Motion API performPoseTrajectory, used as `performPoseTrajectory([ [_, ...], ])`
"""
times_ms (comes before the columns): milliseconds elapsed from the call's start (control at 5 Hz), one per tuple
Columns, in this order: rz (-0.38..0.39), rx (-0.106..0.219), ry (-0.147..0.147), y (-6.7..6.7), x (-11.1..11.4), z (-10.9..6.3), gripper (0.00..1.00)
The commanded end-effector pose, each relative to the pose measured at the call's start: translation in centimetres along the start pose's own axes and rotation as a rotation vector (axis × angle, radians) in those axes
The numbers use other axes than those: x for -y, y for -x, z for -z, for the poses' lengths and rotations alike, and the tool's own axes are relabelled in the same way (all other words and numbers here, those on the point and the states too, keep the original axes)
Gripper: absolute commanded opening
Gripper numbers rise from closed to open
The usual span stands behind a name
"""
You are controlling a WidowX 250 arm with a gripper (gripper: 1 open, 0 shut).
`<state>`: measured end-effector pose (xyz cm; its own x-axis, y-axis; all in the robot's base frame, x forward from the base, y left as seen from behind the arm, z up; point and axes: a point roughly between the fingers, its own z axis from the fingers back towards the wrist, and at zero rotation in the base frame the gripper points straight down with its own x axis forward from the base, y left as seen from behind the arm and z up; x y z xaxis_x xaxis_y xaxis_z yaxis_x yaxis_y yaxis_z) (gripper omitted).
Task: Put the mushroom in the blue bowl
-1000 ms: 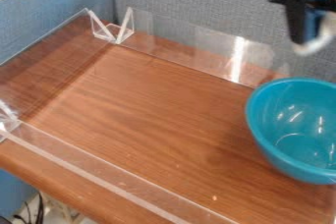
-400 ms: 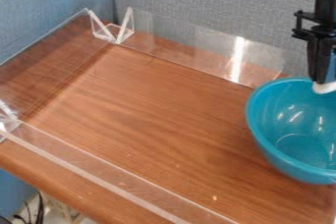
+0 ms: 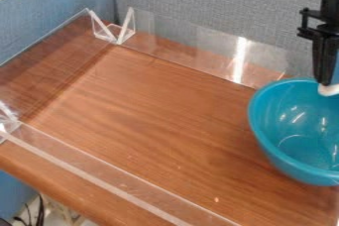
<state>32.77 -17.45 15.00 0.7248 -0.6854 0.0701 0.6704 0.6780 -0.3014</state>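
Observation:
The blue bowl (image 3: 299,139) stands on the wooden table at the right edge of the camera view, partly cut off by the frame. My gripper (image 3: 323,79) hangs almost straight down over the bowl's far rim, its dark fingers drawn together. A small cream-white piece, the mushroom (image 3: 327,88), shows at the fingertips just above the rim. Its cap is hidden by the fingers.
Low clear acrylic walls (image 3: 79,166) run around the wooden table (image 3: 146,106). A clear triangular stand (image 3: 113,27) sits at the back left and an upright clear panel (image 3: 239,56) at the back right. Blue partition walls rise behind.
Since the earliest frame my gripper has come down with the pale mushroom from the top of the picture to the bowl's far rim. Over the last half second it has barely shifted.

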Motion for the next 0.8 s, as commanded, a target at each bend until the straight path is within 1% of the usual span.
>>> performPoseTrajectory([
  [0, 0.066, 0.098, -0.04, 0.7, 2.2, -3.9, 0.0],
  [600, 0.068, 0.032, 0.002, 1.0, 0.5, 0.0, 0.0],
])
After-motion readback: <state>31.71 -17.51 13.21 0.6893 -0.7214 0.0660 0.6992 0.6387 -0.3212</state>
